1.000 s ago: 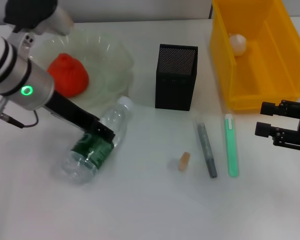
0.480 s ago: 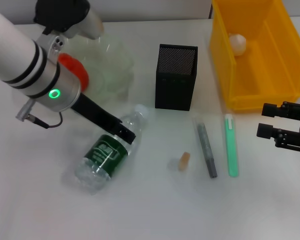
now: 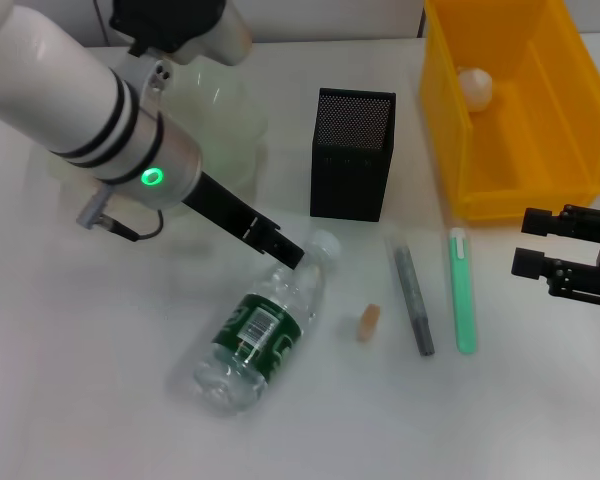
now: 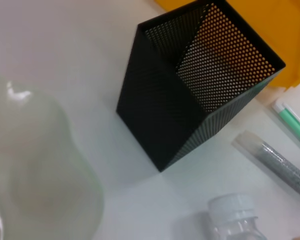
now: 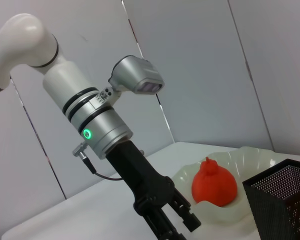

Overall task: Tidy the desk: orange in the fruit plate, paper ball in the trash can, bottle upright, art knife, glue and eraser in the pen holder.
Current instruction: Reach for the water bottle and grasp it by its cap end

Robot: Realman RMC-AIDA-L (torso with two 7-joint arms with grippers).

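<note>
A plain white desk (image 3: 100, 400) fills the scene, with grey wall panels seen behind it in the right wrist view. The largest item, the yellow trash can (image 3: 570, 150), stands at the far right corner, and a paper ball (image 3: 474, 87) lies inside it. At the far left, the pale-green fruit plate (image 5: 262, 155) is largely covered by the left arm in the head view; the orange (image 5: 214, 183) is seen resting in it from the right wrist view. The black mesh pen holder (image 3: 351, 153) stands upright between plate and trash can. The bottle (image 3: 261, 334) lies on its side in front of the plate, cap pointing towards the pen holder. The left gripper (image 3: 288, 252) is held low at the bottle's neck, just beside the cap; the neck is not gripped, as the fingers are open. The right gripper (image 3: 536, 244) is parked at the right edge, in front of the trash can, its fingers spread apart and holding nothing. A green art knife (image 3: 463, 291) and a grey glue stick (image 3: 413, 297) lie side by side in front of the pen holder. The small tan eraser (image 3: 368, 322) lies between the bottle and the glue stick.
</note>
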